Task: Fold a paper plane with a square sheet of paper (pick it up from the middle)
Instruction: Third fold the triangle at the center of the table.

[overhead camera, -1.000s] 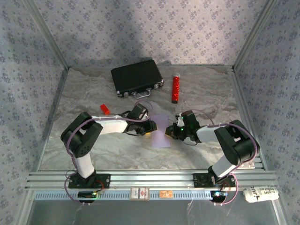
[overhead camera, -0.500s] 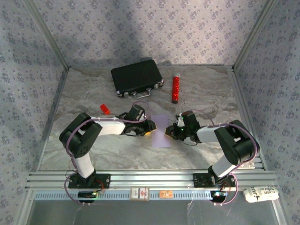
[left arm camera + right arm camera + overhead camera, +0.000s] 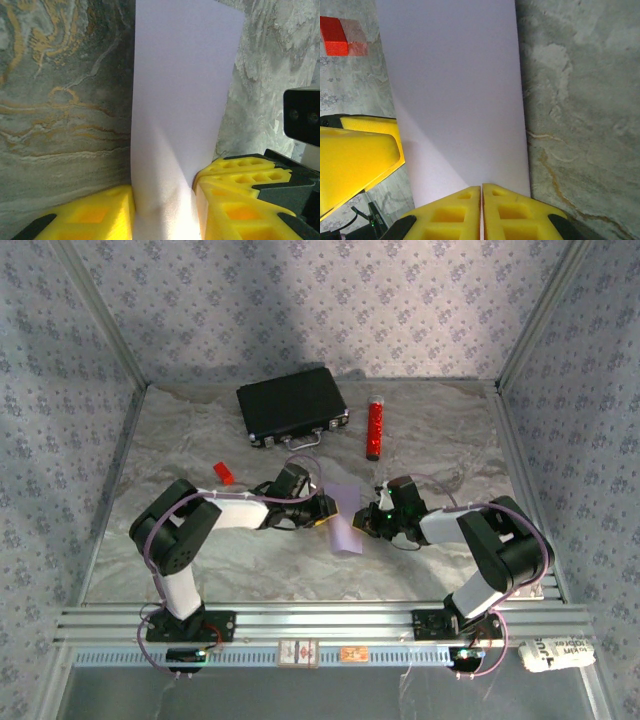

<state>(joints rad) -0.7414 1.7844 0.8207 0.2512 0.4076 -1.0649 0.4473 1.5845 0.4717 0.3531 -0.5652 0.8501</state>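
The square sheet of paper (image 3: pixel 345 519) is a narrow pale lilac strip at the table's middle, between my two grippers. My right gripper (image 3: pixel 366 522) is shut on the strip's near edge (image 3: pixel 455 95); its yellow fingers meet at the gripper's tip (image 3: pixel 481 189). My left gripper (image 3: pixel 322 510) comes in from the other side. In the left wrist view its jaws stand apart, and the paper (image 3: pixel 180 90) runs between them at the gripper's tip (image 3: pixel 164 192), bowed up with a soft bulge. One left finger (image 3: pixel 360 155) shows on each side of the paper.
A black case (image 3: pixel 293 405) and a red cylinder (image 3: pixel 375 430) lie at the back. A small red block (image 3: pixel 223 473) sits behind the left arm and also shows past the paper's corner (image 3: pixel 334 36). The marbled table (image 3: pixel 230 550) is walled on three sides.
My left gripper has stayed at the paper's left side. The strip has tilted and shifted slightly, no longer lying flat.
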